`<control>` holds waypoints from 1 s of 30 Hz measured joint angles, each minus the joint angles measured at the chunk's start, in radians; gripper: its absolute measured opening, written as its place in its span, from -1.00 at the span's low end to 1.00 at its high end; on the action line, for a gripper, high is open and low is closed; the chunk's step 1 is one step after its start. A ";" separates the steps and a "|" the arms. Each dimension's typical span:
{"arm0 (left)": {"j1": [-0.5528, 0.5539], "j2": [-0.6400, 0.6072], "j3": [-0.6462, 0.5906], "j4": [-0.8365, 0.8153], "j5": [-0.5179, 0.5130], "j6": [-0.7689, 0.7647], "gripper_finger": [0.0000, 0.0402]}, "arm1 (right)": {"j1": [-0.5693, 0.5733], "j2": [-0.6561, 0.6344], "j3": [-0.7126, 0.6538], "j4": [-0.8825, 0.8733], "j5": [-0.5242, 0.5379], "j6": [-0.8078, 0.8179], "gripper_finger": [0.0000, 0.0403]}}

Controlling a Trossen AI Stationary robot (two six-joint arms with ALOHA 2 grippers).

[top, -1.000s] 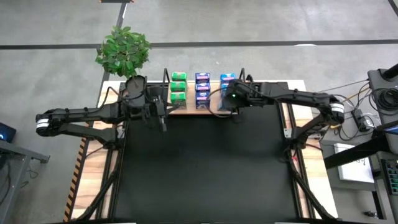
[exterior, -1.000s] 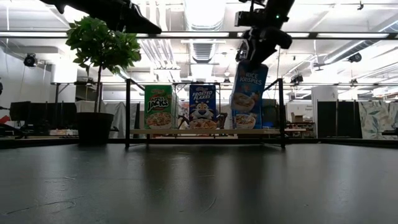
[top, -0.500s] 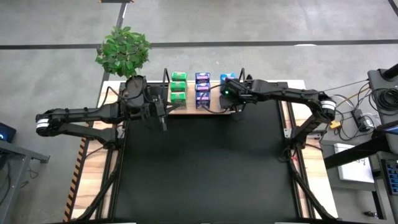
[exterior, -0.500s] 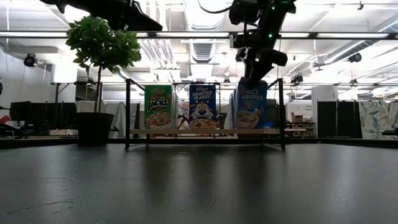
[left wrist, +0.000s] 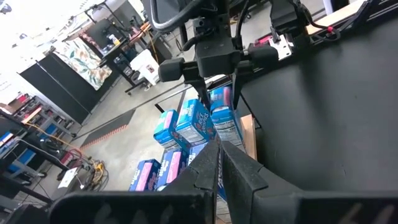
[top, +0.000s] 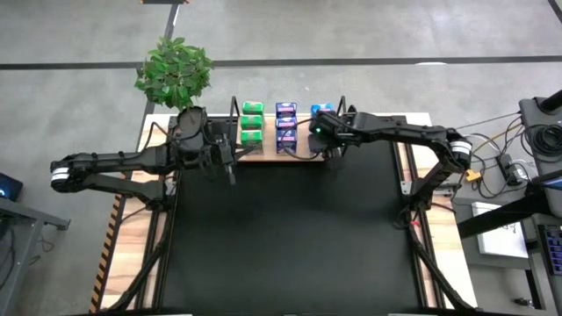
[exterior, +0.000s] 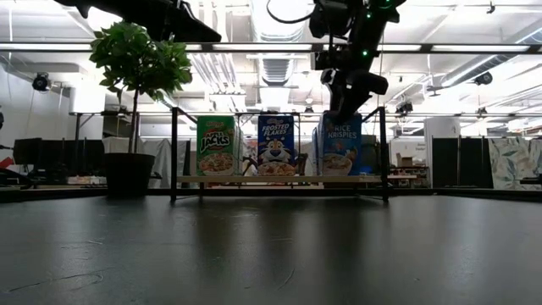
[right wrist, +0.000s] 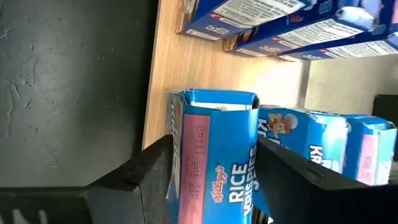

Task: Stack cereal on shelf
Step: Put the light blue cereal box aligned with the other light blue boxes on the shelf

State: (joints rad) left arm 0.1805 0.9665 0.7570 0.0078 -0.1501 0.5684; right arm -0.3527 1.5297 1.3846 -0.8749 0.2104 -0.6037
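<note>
The cereal carton [exterior: 341, 145] marked Rice Krispies stood upright on the shelf [exterior: 279, 180] at the tabletop's far edge, where a second earlier it had hung tilted above the board. The right gripper [right wrist: 211, 180] had let go of it, fingers [right wrist: 149, 171] opening on either side. Green [top: 252, 122] and purple [top: 285, 124] cartons filled the rows beside it. The left gripper [top: 223, 158] hovered by the shelf's left end, fingers pressed together; a potted plant [top: 174, 70] stood behind

two dark robot arms

black and jointed, white band near left arm [top: 114, 163] end, green light glowing on right arm [top: 395, 133].
</note>
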 joint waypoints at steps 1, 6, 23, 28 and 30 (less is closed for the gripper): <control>0.000 0.000 0.000 0.000 0.000 0.000 -0.99 | 0.000 -0.002 0.000 0.001 0.000 0.000 0.02; 0.000 0.000 0.000 0.000 0.000 0.000 -0.99 | 0.000 -0.009 0.014 -0.004 0.000 0.008 0.03; 0.000 0.000 0.000 -0.003 0.000 0.000 -0.99 | -0.006 -0.009 0.133 -0.007 -0.030 0.065 -0.16; 0.000 0.000 0.000 -0.003 0.000 0.000 -0.99 | -0.033 -0.006 0.129 -0.010 -0.032 0.080 -0.63; 0.000 0.000 0.000 -0.003 0.000 0.000 -0.99 | -0.046 0.001 0.127 -0.010 -0.036 0.078 -0.83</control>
State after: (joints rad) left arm 0.1802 0.9665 0.7570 0.0051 -0.1501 0.5682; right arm -0.3988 1.5311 1.5113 -0.8848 0.1744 -0.5253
